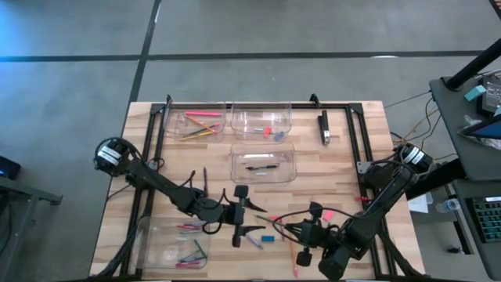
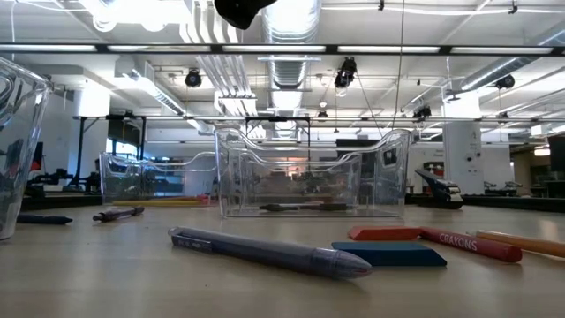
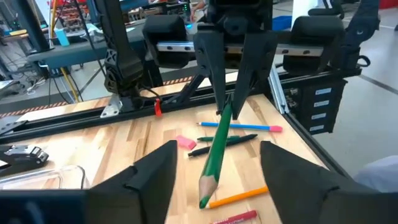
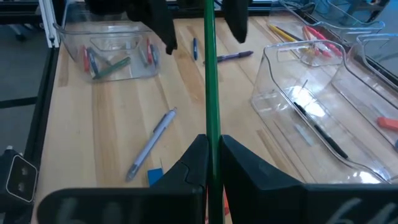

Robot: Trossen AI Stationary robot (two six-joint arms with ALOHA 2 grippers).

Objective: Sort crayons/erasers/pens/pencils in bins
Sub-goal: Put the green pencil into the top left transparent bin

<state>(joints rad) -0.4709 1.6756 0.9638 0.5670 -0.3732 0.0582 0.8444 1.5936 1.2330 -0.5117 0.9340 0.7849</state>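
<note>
Sorting looks roughly half done, judging by what already lies in the bins and what is scattered on the wood. At the table's far side one bin (image 1: 196, 123) holds pink and yellow pencils, the bin beside it (image 1: 262, 121) holds a red-pink eraser and a small blue piece, and the bin nearer the middle (image 1: 263, 163) holds a dark pen. A fourth bin (image 1: 174, 243), near the left arm, holds several red, blue and green crayons. Left loose on the bare table (image 1: 329, 180) are a grey-purple pen (image 2: 274, 252), a blue eraser (image 2: 388, 254), a red crayon (image 2: 433, 238), an orange pencil (image 3: 239, 196), a pink eraser (image 3: 186, 142), a blue stick with a pink end (image 3: 239, 126), and a purple pen (image 1: 205, 177) near the pencil bin; a black oblong block (image 1: 323, 128) lies by the far rail. A long green pencil (image 4: 210, 93) is in the air between the two arms: the right gripper (image 4: 213, 163) is clamped on one end, and the pencil's pointed end reaches toward the left gripper (image 3: 214, 180), whose fingers (image 3: 155, 174) stand apart on either side of it without touching, so this looks like a handover in hand. By my reckoning the green pencil belongs with the other pencils at the far side, and each loose item must yet go to its own bin.
</note>
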